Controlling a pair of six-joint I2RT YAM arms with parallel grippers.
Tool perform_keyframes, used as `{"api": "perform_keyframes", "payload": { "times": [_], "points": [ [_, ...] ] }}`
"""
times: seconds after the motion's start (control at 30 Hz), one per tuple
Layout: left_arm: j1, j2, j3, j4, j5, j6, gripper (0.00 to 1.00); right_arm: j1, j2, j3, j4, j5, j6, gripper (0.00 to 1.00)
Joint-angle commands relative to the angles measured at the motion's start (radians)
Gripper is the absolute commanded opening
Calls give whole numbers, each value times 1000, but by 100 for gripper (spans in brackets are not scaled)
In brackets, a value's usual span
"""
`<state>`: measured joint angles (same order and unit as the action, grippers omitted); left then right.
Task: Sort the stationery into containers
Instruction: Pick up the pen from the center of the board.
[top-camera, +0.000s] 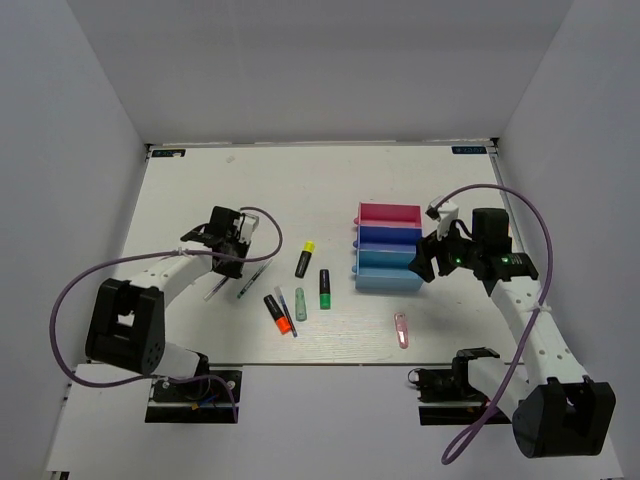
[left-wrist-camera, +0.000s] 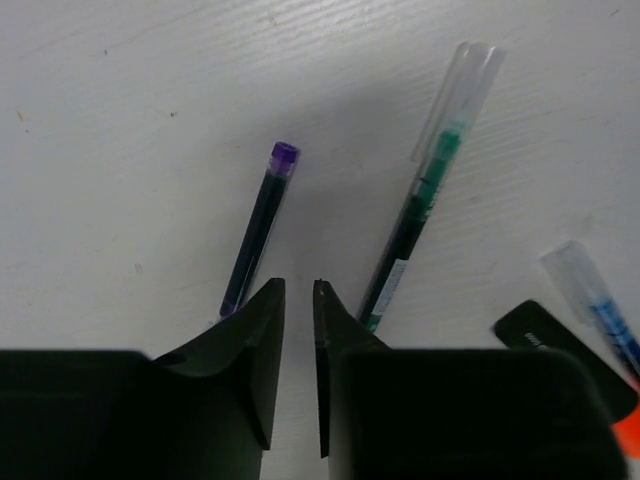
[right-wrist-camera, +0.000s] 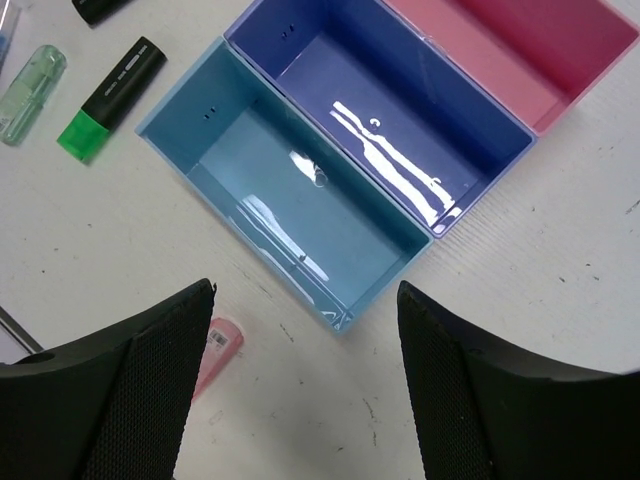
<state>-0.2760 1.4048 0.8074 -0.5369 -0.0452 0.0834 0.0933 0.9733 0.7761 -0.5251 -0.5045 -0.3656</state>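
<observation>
Three joined trays stand right of centre: pink (top-camera: 390, 214), dark blue (top-camera: 388, 237) and light blue (top-camera: 385, 272), all empty. My right gripper (top-camera: 425, 262) is open and empty just right of the light blue tray (right-wrist-camera: 300, 200); in its wrist view the gripper (right-wrist-camera: 305, 290) faces the three trays. The pink clip (top-camera: 402, 330) lies in front of the trays. My left gripper (top-camera: 232, 252) is slightly open and empty; in its wrist view the gripper (left-wrist-camera: 298, 285) sits between a purple pen (left-wrist-camera: 258, 230) and a green pen (left-wrist-camera: 420, 210). Highlighters with yellow (top-camera: 305, 258), green (top-camera: 325, 288) and orange (top-camera: 278, 312) ends lie mid-table.
A pale green stick (top-camera: 300, 303) and a thin blue pen (top-camera: 288, 312) lie beside the orange highlighter. White walls enclose the table on three sides. Purple cables loop from both arms over the table's near corners.
</observation>
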Motion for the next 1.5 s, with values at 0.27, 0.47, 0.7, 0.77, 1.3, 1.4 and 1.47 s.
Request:
{"api": "perform_keyframes", "payload": {
  "times": [0.27,0.47,0.7,0.77,1.3,1.4,1.47],
  "points": [
    [75,60,12,40,-16,82,43,5,-56,0,5,-39,-1,76],
    [106,112,15,49,22,96,43,3,-56,6,-3,-32,1,76],
    [129,161,-3,43,91,88,43,0,-56,3,2,-20,5,78],
    [136,163,-17,55,91,84,34,-1,-64,5,-6,-17,7,78],
    [11,46,275,-47,194,-8,1,0,-51,2,-18,-69,-18,77],
    [-96,83,496,-67,266,-16,1,3,-44,0,-33,-101,-52,0],
    [-194,153,625,-58,292,-1,1,3,-39,-3,-47,-138,-99,0]
  ]
}}
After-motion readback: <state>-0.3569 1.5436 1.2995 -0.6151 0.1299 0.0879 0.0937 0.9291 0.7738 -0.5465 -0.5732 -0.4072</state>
